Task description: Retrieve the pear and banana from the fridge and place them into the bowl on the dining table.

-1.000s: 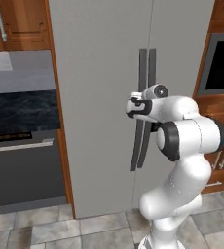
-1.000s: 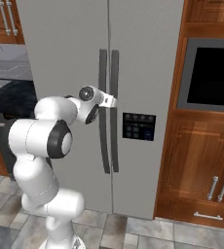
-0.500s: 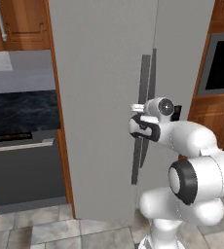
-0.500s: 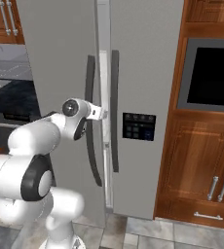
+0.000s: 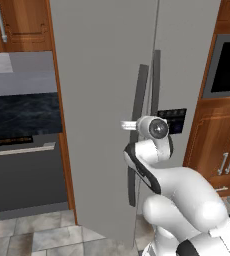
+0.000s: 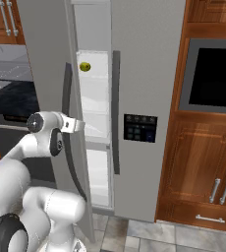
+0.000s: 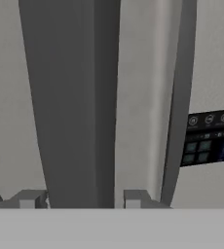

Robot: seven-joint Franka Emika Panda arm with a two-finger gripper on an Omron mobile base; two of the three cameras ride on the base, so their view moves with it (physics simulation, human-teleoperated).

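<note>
The tall light grey fridge stands upright between brown wooden cupboards, and its left door is swung partly out, leaving a narrow vertical gap onto the white interior. Its long dark handle runs top to bottom, parallel to the handle of the shut right door. In the right base view a small roundish yellow-green pear sits on an upper glass shelf, close to the open door's edge; which way it points is too small to make out. Most of the fridge's interior is hidden behind the open door, and the lower shelves appear as pale blurs.

The two-finger gripper is at the left door's handle: in the hand view its two small grey fingertips stand one on each side of the handle, a little apart from it, so the jaws are spread slightly wider than the bar. Whether either tip touches the handle cannot be told. A dark control panel sits on the right door.
</note>
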